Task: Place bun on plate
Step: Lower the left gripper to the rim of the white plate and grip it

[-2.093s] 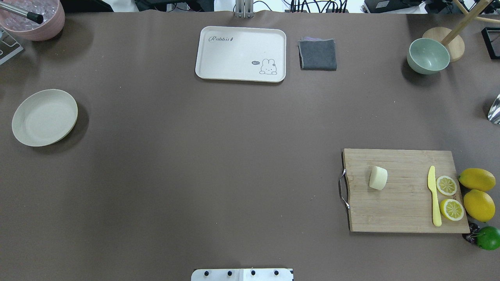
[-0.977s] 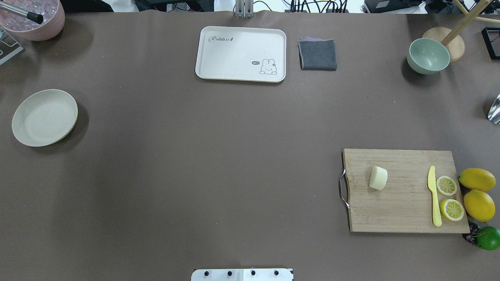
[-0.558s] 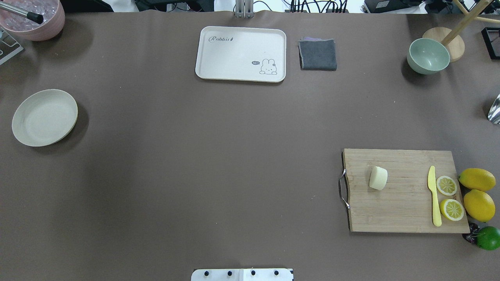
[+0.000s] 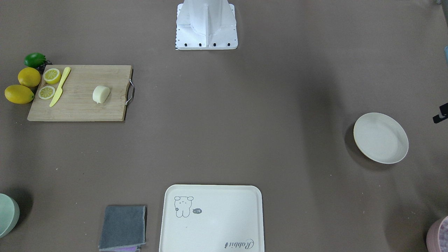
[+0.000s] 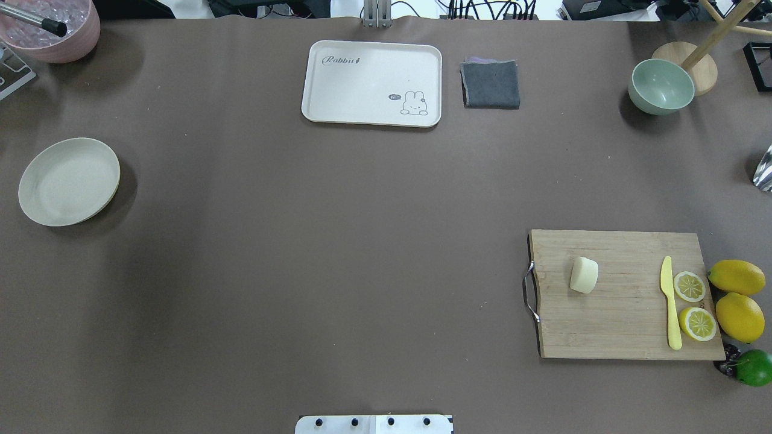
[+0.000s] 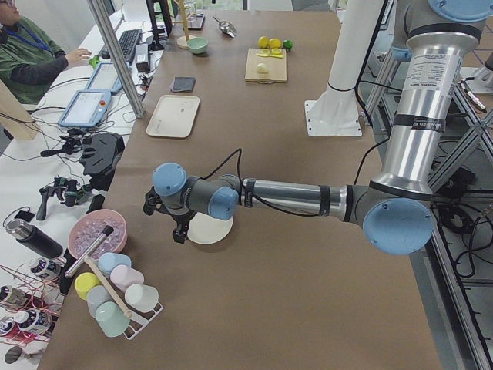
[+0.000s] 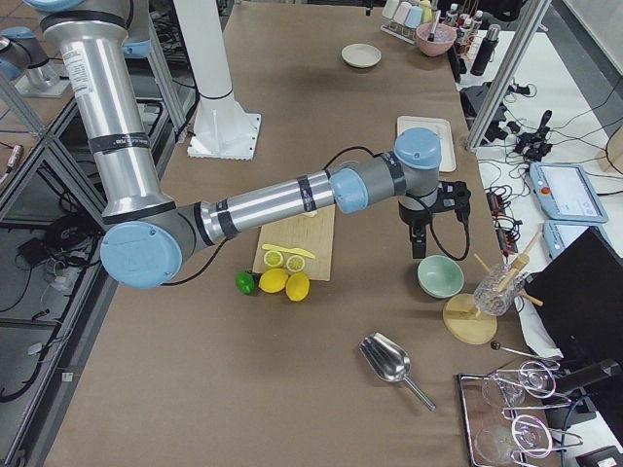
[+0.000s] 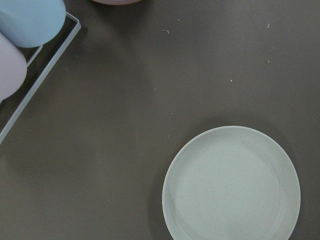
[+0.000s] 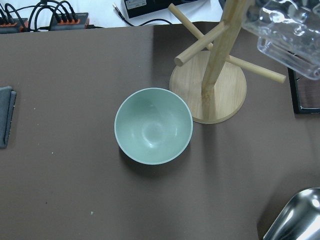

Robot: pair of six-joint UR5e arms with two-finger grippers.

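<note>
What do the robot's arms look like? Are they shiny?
Yes! Both the left arm and the right arm are shiny silver tubes with round light-blue caps at the joints and thin black bands. A black cable loops along each one. The left gripper and right gripper at the tips are black.

- The bun lies on a wooden board, at the left of the surface.
- A yellow knife and two lemon halves lie on the board too.
- The plate sits well apart, at the right.
</note>
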